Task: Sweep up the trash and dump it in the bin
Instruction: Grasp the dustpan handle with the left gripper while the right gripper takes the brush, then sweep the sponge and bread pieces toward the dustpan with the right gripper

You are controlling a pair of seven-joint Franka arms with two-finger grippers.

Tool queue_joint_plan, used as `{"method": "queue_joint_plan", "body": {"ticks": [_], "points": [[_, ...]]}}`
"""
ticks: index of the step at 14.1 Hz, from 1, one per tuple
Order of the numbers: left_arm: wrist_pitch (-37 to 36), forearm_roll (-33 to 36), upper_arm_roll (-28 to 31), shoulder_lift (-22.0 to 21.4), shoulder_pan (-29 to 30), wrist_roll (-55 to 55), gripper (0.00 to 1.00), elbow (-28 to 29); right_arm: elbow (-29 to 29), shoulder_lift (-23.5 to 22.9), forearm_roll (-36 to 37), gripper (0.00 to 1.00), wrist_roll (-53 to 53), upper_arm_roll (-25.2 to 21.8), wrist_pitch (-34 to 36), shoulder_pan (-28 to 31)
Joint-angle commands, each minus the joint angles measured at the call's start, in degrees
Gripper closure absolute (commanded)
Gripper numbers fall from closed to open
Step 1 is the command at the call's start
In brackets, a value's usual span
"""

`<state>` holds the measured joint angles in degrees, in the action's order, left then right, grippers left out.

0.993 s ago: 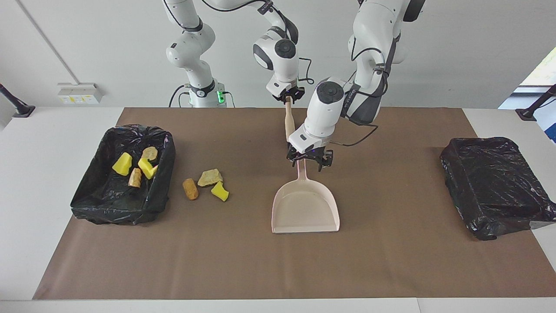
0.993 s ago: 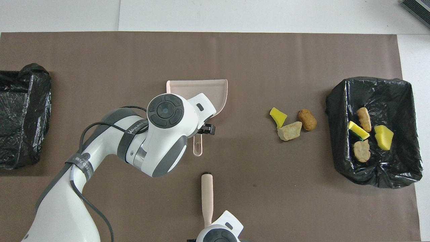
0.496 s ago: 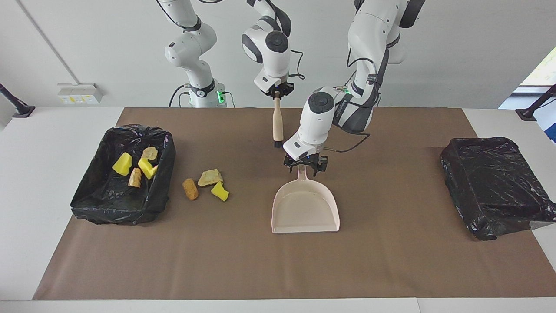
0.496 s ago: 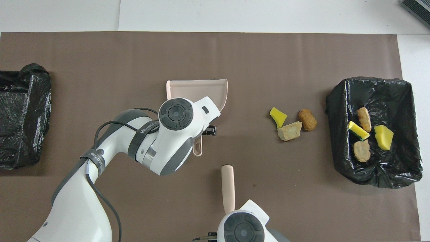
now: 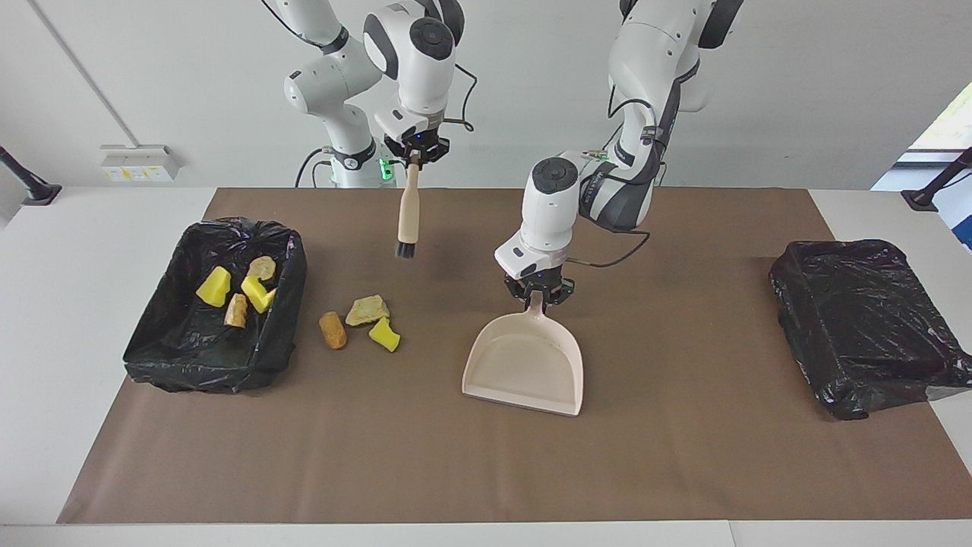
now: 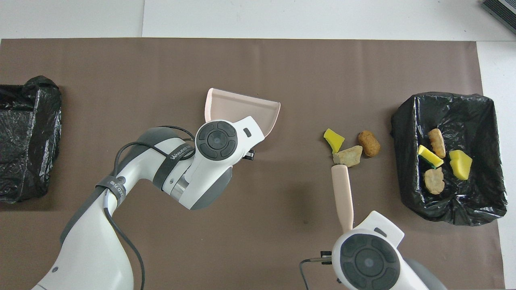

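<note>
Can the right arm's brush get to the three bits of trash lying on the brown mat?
Probably yes. The right gripper holds the brush hanging in the air near the three scraps beside the bin. Nothing stands between them, and the dustpan in the left gripper is off to one side.

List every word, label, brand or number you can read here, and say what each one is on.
"WANUEED": white lettering on the black strap around the left arm's forearm, overhead view; my best reading, and the letters after it are too blurred.
Second black strap, lower on the same arm: white lettering, too blurred to read.
Wall socket plate, facing view: yellowish stickers, too small to read.
No other text shows.
</note>
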<state>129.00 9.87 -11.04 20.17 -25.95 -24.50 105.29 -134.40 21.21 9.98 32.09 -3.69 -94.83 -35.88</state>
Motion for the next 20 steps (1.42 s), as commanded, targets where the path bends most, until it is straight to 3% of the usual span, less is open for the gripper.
{"method": "queue_joint_plan", "body": {"ticks": [1,5,8,11,12,16,20], "points": [[-2.8,5.9,0.3,-1.4,0.3,2.9,0.97,0.2,-0.1,-4.6,9.5,1.00,-9.1,0.5,-4.2,8.3],[-7.5,5.8,0.4,-3.7,3.5,24.8,1.00,-0.3,0.2,-9.8,15.9,1.00,-18.3,0.4,-12.5,17.7],[-10.8,5.7,0.6,-3.6,4.9,39.1,1.00,-1.4,0.6,-16.2,18.4,1.00,-19.4,0.4,-14.9,18.2],[-12.0,5.2,0.5,-3.7,5.9,53.2,1.00,-1.4,3.3,-18.9,18.5,1.00,-21.7,0.5,-16.9,21.1],[-12.6,5.0,0.2,-3.7,5.7,54.4,1.00,-1.2,3.6,-19.4,17.2,1.00,-22.5,0.6,-17.4,22.1],[-15.8,1.6,-0.4,-4.4,4.9,59.4,1.00,-0.6,4.5,-19.7,-1.3,1.00,-27.8,1.1,-15.4,20.0],[-15.0,1.6,-0.6,-6.9,2.7,58.8,1.00,4.0,11.0,-22.2,-10.4,1.00,-27.3,1.2,-9.3,16.5]]}}
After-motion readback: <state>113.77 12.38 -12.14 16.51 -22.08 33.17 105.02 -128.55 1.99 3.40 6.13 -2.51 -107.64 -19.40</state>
